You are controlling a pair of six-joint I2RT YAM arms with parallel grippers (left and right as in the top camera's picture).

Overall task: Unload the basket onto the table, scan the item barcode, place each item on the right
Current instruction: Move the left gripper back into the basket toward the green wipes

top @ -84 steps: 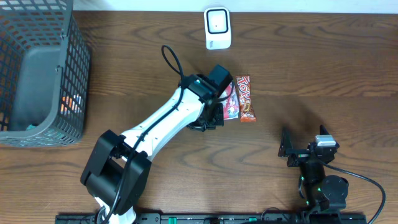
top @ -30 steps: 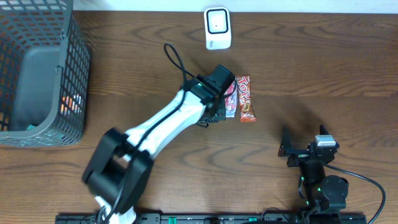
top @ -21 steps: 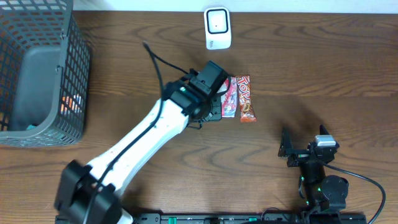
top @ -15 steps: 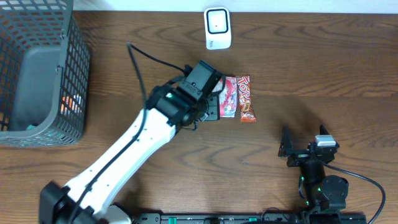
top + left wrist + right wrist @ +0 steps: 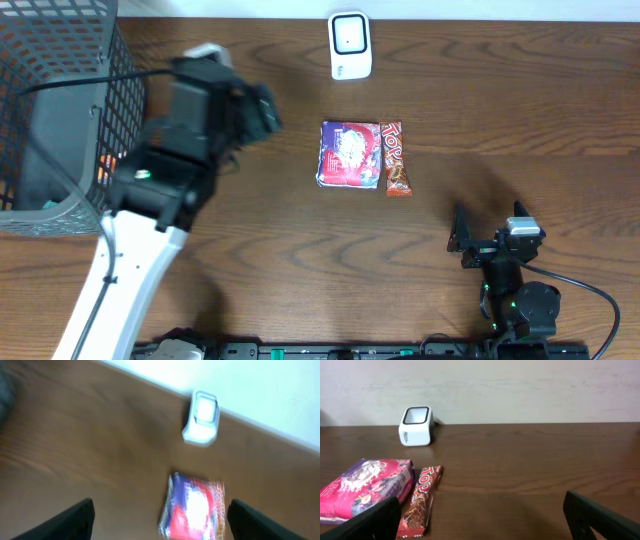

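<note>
From overhead: lies flat on the dark wooden table [image 5: 520,110], a pink-and-purple foil snack packet [image 5: 348,154], touching a red-brown candy bar wrapper [image 5: 397,158] on its right side and sitting below the small white box-shaped scanner [image 5: 350,45]. Well apart from the left gripper [image 5: 258,108], which shows blurred to the packet's upper left, near the grey wire basket [image 5: 60,120]. Far from the right gripper [image 5: 487,222] too, which sits low at the table's right side.

From the left wrist: blurred, yet shows both fingers spread wide with nothing between them, so released. Shows the packet ahead and slightly right of centre, with the scanner beyond it.

From the right wrist: fingers likewise parted and empty. Shows the packet at far left, bar alongside, scanner behind.

Likely light, soft and crinkly, with slick film that slides under a shallow pinch and buckles if squeezed mid-panel. Best taken at a free long edge or sealed end away from the bar, keeping the barcode face, not visible here, uncovered for the scanner window.
</note>
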